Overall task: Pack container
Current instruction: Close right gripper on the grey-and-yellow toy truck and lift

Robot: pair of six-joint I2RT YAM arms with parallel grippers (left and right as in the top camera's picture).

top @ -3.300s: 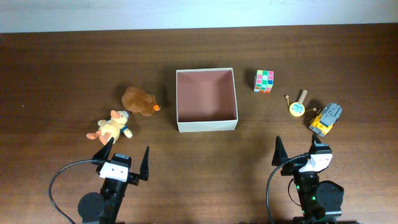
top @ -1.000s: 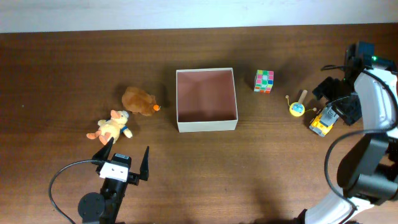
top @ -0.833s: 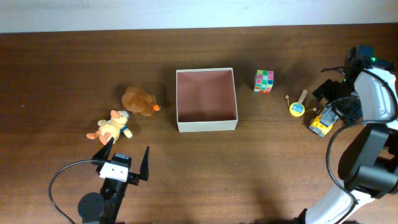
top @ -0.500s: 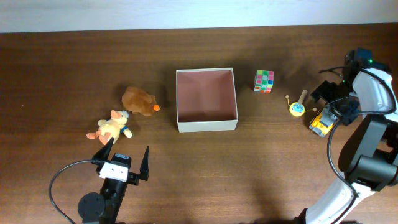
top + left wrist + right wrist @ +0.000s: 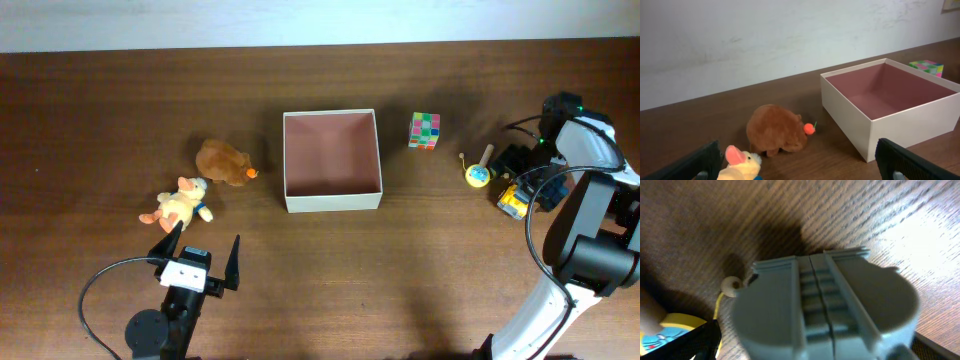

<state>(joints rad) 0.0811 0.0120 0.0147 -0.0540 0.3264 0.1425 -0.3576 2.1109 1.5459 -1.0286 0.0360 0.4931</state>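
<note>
One container, one brown plush, one yellow plush, one cube, one truck

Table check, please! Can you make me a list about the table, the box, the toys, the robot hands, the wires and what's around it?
Surface: dark wooden table, no spills seen.
Job's things: container upright and empty, mid-table; brown plush and duck plush on its left; colour cube, yellow round toy and toy truck on its right.
Clutter: nothing seen.
Grippers: left gripper open, holding nothing, near the duck plush; right gripper open, over the toy truck.
Cables: black cable looping by the left arm; second cable along the right arm.
Surroundings: pale wall behind the table.
</note>
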